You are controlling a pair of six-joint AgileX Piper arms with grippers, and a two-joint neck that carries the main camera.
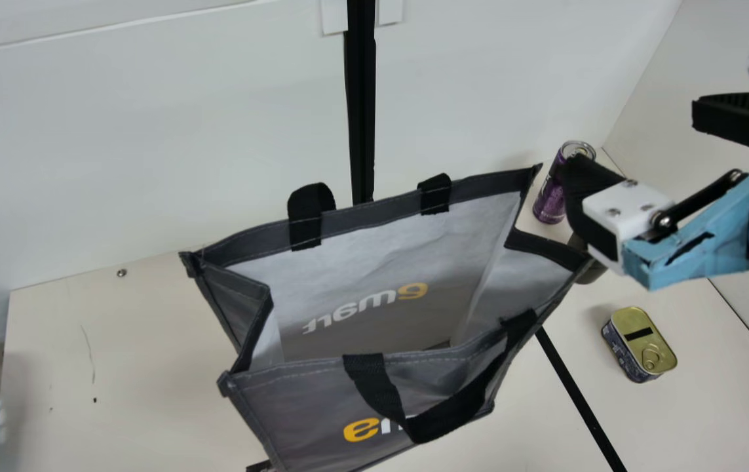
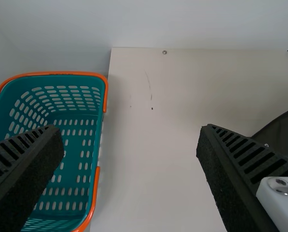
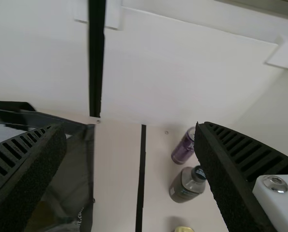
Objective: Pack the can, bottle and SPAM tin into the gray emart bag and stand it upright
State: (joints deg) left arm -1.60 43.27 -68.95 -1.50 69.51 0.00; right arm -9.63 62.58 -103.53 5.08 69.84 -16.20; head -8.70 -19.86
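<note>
The gray emart bag [image 1: 322, 406] stands with its mouth wide open at the centre of the main view. My right gripper [image 1: 636, 144] is open above the table, just right of the bag's rim; in the right wrist view, nothing is between the fingers of the right gripper [image 3: 130, 140]. Behind its lower finger is the purple can [image 1: 548, 200]. The dark bottle [image 3: 185, 186] stands beside the can [image 3: 182, 147], mostly hidden in the main view. Nearer the front lies the SPAM tin [image 1: 639, 344], gold side up. My left gripper [image 2: 130, 145] is open and holds nothing.
A teal basket [image 2: 98, 145] with an orange rim sits at the far left. White walls [image 1: 151, 144] rise behind the table [image 1: 118, 367]. Black strips run up the back wall and across the tabletop.
</note>
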